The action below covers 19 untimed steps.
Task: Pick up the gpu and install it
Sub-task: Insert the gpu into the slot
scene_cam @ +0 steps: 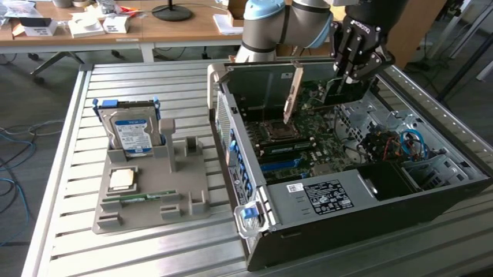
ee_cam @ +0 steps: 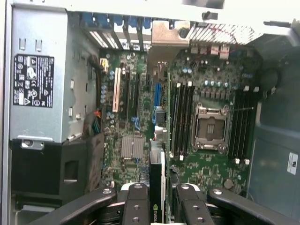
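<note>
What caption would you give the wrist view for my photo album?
Gripper holding the gpu edge-on, poised over the green motherboard.

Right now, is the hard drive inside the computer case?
No, the hard drive stands upright in the grey holder beside the computer case.

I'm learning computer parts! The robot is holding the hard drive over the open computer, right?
Not the hard drive. The gripper is holding the gpu, a thin black card, over the open computer; the wrist view shows it clamped there. The hard drive stands in the grey holder beside the computer.
</note>
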### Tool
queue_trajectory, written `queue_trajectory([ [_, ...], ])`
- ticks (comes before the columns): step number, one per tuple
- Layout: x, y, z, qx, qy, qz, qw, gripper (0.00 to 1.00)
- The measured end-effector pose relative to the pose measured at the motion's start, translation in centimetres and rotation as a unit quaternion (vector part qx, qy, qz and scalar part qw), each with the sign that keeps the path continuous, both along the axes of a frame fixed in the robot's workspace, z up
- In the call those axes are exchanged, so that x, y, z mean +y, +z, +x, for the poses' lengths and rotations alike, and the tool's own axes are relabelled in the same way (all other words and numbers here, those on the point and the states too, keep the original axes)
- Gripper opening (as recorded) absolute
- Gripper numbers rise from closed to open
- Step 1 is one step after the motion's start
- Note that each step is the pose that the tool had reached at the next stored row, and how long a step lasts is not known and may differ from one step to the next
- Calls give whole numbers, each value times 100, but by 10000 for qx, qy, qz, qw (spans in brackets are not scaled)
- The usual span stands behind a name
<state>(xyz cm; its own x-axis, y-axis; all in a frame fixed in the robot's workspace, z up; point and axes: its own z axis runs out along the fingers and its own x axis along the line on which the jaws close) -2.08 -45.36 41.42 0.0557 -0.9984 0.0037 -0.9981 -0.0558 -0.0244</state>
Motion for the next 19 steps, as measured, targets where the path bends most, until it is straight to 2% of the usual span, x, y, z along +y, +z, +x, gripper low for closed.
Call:
queue_trajectory([
  [19,1,-43,-25,-3,-377,-2,9993,26],
])
